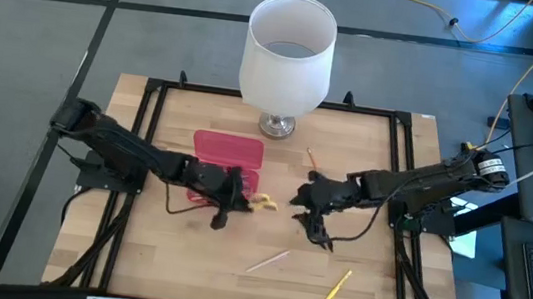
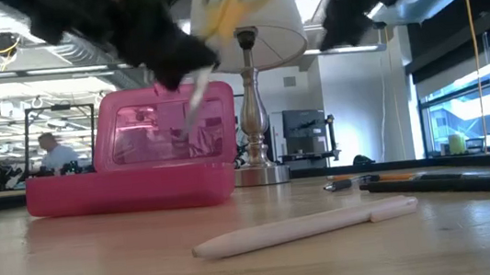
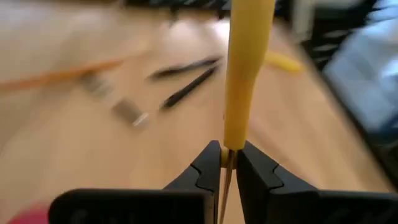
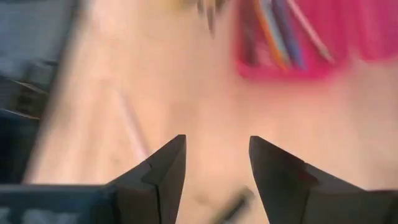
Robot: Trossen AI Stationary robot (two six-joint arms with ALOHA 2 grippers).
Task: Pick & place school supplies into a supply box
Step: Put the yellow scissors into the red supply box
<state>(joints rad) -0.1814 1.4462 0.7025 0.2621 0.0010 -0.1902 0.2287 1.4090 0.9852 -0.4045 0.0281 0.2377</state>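
Note:
My left gripper [image 1: 230,202] hangs over the near right corner of the open pink supply box [image 1: 226,157] and is shut on the small yellow-handled scissors [image 1: 263,201]. The box's lid stands upright [image 2: 165,123], and several pens lie in its tray [image 4: 283,34]. My right gripper [image 1: 317,219] hovers open to the right of the scissors, above the table, touching nothing. Lying flat on the wood are a pale pen [image 2: 306,226], a yellow pencil [image 1: 336,288], an orange pencil [image 1: 311,158] and black pens [image 3: 186,78]. My left gripper pinches the scissors between its two fingertips [image 3: 210,163] where the blades meet the yellow handle [image 3: 227,154]. The handle [image 3: 247,56] sticks out beyond the fingertips and the blades run back between the fingers. The scissors are lifted clear and tilted, handles up [image 2: 234,0], blade tip [image 2: 194,111] down.
A tall white lamp [image 1: 288,56] stands on the far side of the table, just behind the box. A black frame [image 1: 147,136] borders the wooden top. Bare wood lies near the front edge around the pale pen [image 1: 267,260]. A person [image 2: 54,154] sits far off in the room.

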